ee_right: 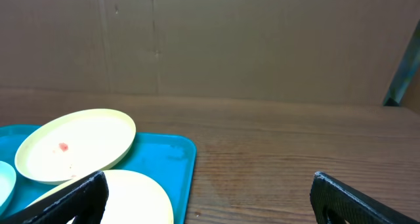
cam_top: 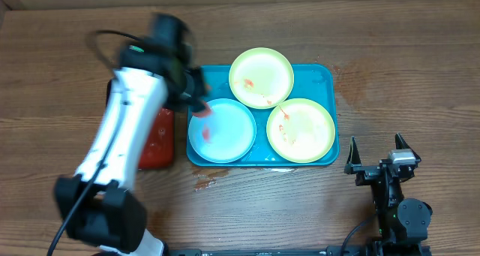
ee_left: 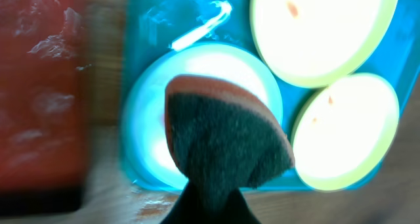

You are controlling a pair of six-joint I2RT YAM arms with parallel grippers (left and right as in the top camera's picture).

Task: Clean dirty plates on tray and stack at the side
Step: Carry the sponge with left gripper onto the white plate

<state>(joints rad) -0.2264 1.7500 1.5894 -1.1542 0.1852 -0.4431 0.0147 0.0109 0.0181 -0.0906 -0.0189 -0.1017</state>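
Left gripper pinches a sponge over white plate; right gripper spread wide

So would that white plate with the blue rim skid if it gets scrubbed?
Probably a little: the white plate looks thin and light, loose on the smooth tray. The tray's raised rim and the yellow-green plates beside it should stop it sliding far.

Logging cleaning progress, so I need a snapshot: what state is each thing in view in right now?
turquoise tray: holds all three plates
white plate: flat in tray, red-orange smear well inside its rim
far yellow-green plate: in tray, orange specks
near yellow-green plate: in tray, orange specks
sponge: gripped, over white plate
left end effector: shut on sponge
right end effector: open, empty
red tray: beside turquoise tray, pale streaks
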